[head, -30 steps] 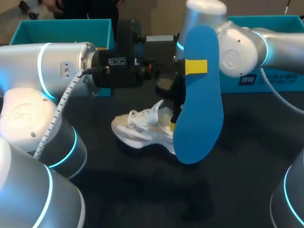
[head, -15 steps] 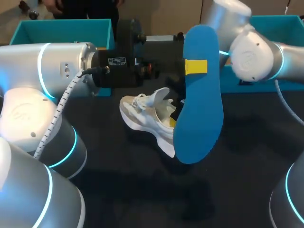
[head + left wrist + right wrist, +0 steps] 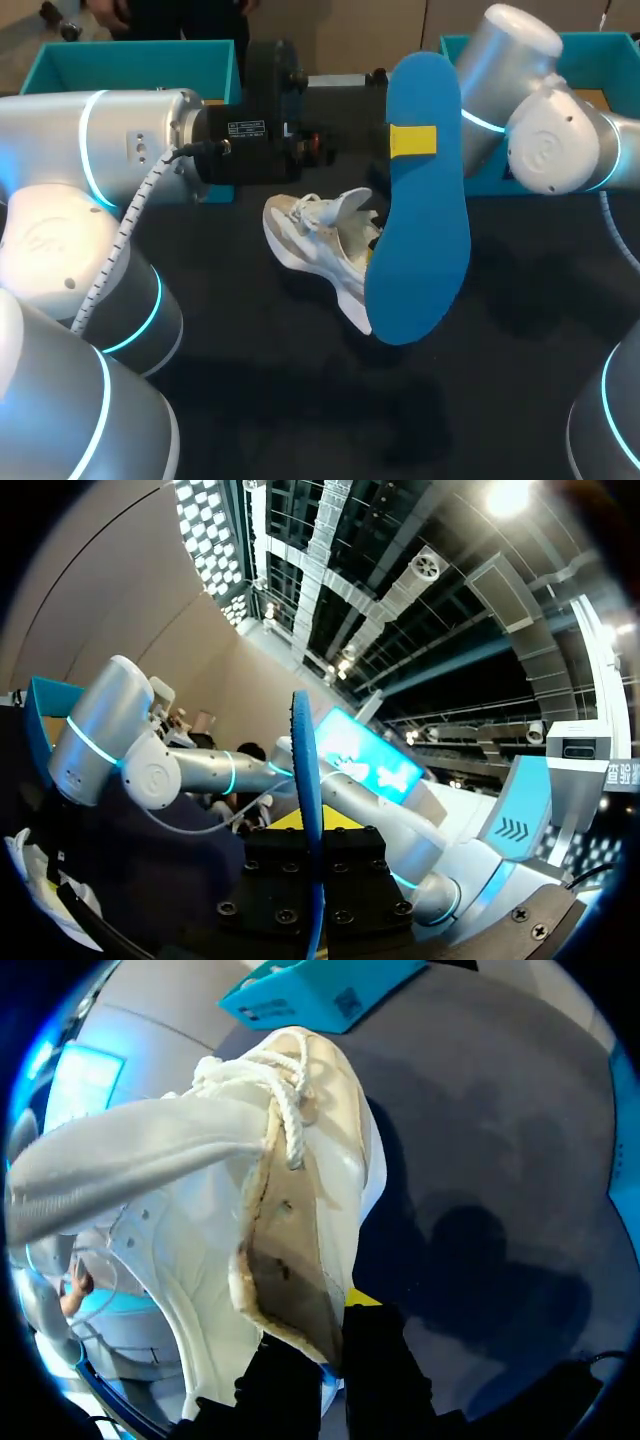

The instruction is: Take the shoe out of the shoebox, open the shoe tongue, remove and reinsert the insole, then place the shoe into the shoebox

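While the left claw (image 3: 413, 140) pinched the blue insole (image 3: 420, 240) upright and the right claw (image 3: 335, 1332) gripped the shoe (image 3: 250, 1190) by its collar near the middle of the desk (image 3: 300, 410), reinsertion appeared pending, requiring insole-to-opening alignment.

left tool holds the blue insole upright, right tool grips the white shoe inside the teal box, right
Not inside: head view shows the white lace-up shoe outside the teal cardboard box, over the black table. The right tool grips it; the left tool holds the blue foam insole upright.
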### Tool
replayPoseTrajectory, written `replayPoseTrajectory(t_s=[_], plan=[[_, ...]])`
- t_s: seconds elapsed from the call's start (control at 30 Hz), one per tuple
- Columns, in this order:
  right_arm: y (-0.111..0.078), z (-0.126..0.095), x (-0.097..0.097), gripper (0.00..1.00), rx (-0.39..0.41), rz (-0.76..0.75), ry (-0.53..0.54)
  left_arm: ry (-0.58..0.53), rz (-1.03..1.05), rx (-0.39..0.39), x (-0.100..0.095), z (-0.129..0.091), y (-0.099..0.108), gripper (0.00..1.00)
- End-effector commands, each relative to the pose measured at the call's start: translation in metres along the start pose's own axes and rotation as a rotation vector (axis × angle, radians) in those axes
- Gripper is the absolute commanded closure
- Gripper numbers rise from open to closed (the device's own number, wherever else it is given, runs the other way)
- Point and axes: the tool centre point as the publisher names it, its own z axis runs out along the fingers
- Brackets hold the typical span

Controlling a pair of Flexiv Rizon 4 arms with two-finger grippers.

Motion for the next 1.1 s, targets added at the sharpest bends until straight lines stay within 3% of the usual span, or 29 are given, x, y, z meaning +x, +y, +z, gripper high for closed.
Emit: replayPoseTrajectory(t_s=[0.03,0.6,1.1], plan=[[-0.007,-0.001,-0.001,1.00,-0.140,0.181,-0.076,-0.006,-0.001,0.011,0.005,0.002,0.004,1.00],[-0.001,0.017,0.013,1.00,-0.313,0.434,-0.153,-0.006,-0.001,0.011,0.005,0.002,0.004,1.00],[0.003,0.054,0.020,1.00,-0.326,0.500,-0.156,-0.006,-0.001,0.011,0.005,0.002,0.004,1.00]])
